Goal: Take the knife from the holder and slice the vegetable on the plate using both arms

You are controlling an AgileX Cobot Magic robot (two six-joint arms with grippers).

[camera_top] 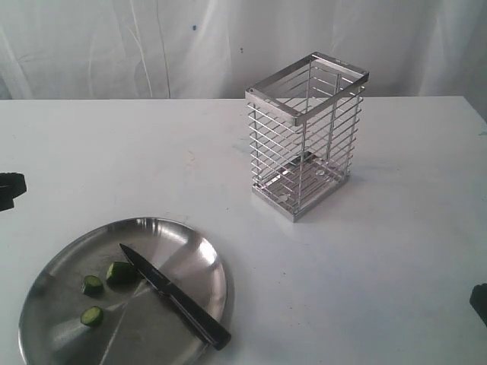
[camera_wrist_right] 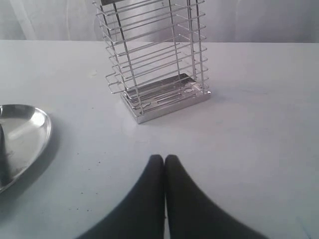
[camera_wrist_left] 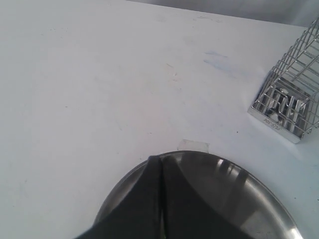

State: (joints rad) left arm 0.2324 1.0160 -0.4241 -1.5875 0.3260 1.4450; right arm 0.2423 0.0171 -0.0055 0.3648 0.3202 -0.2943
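The left tool (camera_wrist_left: 160,159) has its two black fingers pressed flat together with nothing between them, and its tips hang over the far rim of the plate (camera_top: 53,334). The right tool (camera_wrist_right: 164,158) is likewise fully closed and empty, above bare tabletop (camera_top: 380,266), pointing towards the holder (camera_top: 272,105). In the exterior view only a dark sliver of each arm shows, at the left and right edges.

The knife (camera_top: 173,296) lies flat on the plate, out of the holder. Its blade tip points to the far left and its black handle reaches past the plate's near rim. The vegetable (camera_top: 119,272) lies on the plate in three dark green pieces with pale cut faces. The largest piece sits right beside the blade, possibly touching it, and the two smaller pieces lie just left of it.

The holder stands upright on the tabletop, well apart from the plate, on the far right side.
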